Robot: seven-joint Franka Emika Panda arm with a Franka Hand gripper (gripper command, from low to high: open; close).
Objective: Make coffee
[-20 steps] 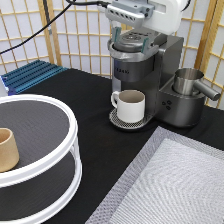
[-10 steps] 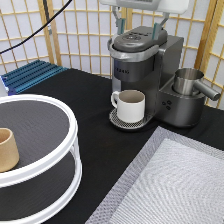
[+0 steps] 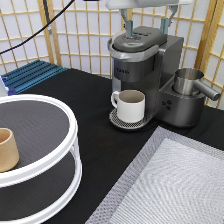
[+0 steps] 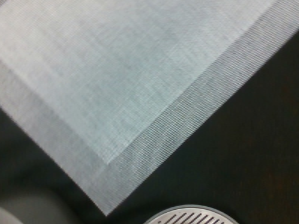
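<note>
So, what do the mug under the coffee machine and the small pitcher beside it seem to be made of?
The mug looks like glazed ceramic: white, smooth, thick rim. The pitcher seems to be brushed steel: grey, with a soft metallic sheen. The gripper hangs near the coffee machine, jaws open.

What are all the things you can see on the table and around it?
coffee machine: one, dark grey, exterior view's top centre, lid down
mug: one, white, on the machine's drip tray
metal pitcher: one, silver, right of the machine
tan cup: one, on the tiered stand's upper shelf
tiered stand: one, white, left
mat: one, grey mesh, bottom right
blue rack: one, top left
gripper: one, open, near the machine
</note>
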